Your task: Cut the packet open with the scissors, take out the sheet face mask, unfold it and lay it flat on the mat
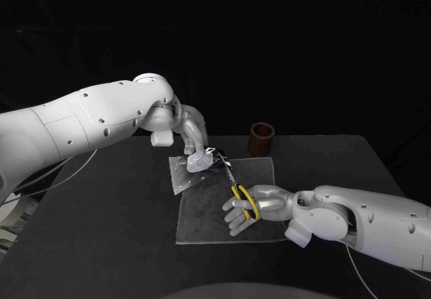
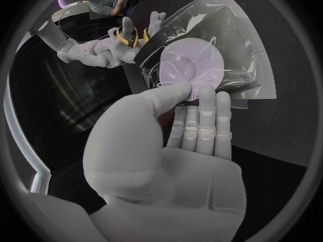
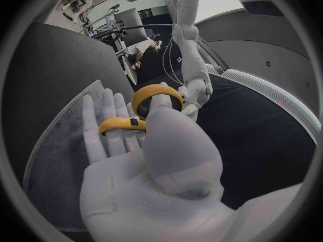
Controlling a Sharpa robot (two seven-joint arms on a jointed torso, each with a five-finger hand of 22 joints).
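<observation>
My left hand (image 1: pixel 199 152) holds a clear packet (image 1: pixel 187 177) up over the far left corner of the grey mat (image 1: pixel 211 218). In the left wrist view the thumb and fingers (image 2: pixel 182 129) pinch the packet (image 2: pixel 229 43), and the pale folded mask (image 2: pixel 191 67) shows through it. My right hand (image 1: pixel 256 204) grips yellow-handled scissors (image 1: pixel 241 192) above the mat. Their blades point up to the packet's edge beside the left hand; whether they bite it I cannot tell. The yellow handle loops (image 3: pixel 156 91) sit around the right hand's (image 3: pixel 148 156) thumb and fingers.
A brown cylinder (image 1: pixel 262 138) stands upright at the back, just beyond the mat's far right corner. The mat (image 3: pixel 61 145) lies flat on the black table (image 1: pixel 99 237), with bare tabletop on both sides of it.
</observation>
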